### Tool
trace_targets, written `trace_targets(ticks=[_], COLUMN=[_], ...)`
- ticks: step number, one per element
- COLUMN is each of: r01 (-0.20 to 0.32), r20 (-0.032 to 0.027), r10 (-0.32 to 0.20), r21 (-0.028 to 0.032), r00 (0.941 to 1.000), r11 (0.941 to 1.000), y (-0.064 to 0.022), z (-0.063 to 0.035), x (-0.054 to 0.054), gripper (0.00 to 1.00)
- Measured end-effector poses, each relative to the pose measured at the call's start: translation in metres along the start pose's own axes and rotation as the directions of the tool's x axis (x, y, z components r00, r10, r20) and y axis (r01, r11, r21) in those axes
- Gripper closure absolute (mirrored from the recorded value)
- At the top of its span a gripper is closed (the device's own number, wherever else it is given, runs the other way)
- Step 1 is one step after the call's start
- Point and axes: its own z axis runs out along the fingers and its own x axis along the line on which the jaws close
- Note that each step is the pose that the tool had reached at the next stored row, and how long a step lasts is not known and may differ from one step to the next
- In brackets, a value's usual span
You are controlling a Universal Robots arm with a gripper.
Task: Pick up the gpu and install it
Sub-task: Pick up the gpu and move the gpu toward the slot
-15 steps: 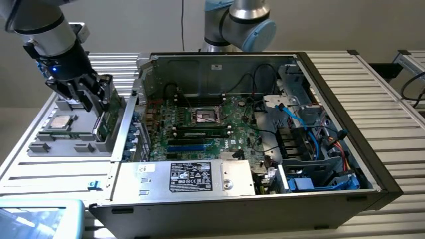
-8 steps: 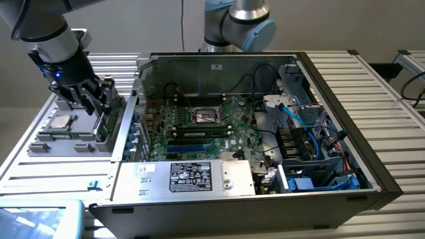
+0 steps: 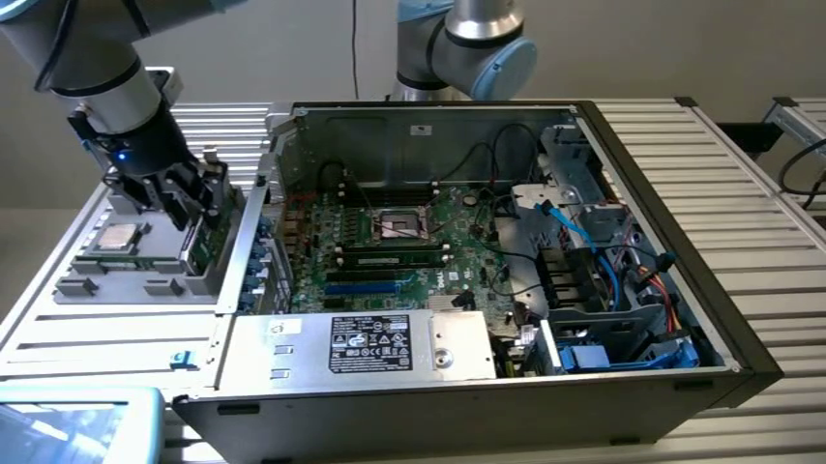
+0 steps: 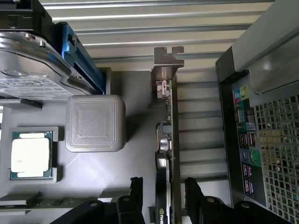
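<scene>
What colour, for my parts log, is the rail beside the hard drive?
The rail is blue; the wrist view shows it best.

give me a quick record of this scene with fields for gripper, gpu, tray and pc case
gripper: open, straddling the gpu, gaps showing both sides
gpu: flat green-and-black card, metal bracket, standing on edge in the tray
tray: grey plastic; also holds square silver processor chip, silver hard drive with white label, grey ribbed block
pc case: black, open, green motherboard exposed, on the exterior view's right of tray
task state: gpu not yet installed
</scene>
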Motion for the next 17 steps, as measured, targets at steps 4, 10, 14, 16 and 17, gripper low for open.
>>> trace_targets(ticks=[4,10,14,16,17], r01=[0.004,0.007,0.006,0.006,0.007], r20=[0.0003,0.0,0.0,-0.0001,0.0], r10=[-0.004,-0.007,-0.006,-0.006,-0.007], r21=[-0.0003,-0.0004,-0.0004,-0.0004,-0.0004], r00=[1.0,1.0,1.0,1.0,1.0], r11=[1.0,1.0,1.0,1.0,1.0], y=[-0.0007,0.0007,0.0057,0.0056,0.0055], z=[0.0063,0.0111,0.0155,0.0165,0.0175], x=[0.0,-0.002,-0.001,-0.001,-0.001], gripper=[0.5,0.5,0.5,0.5,0.5])
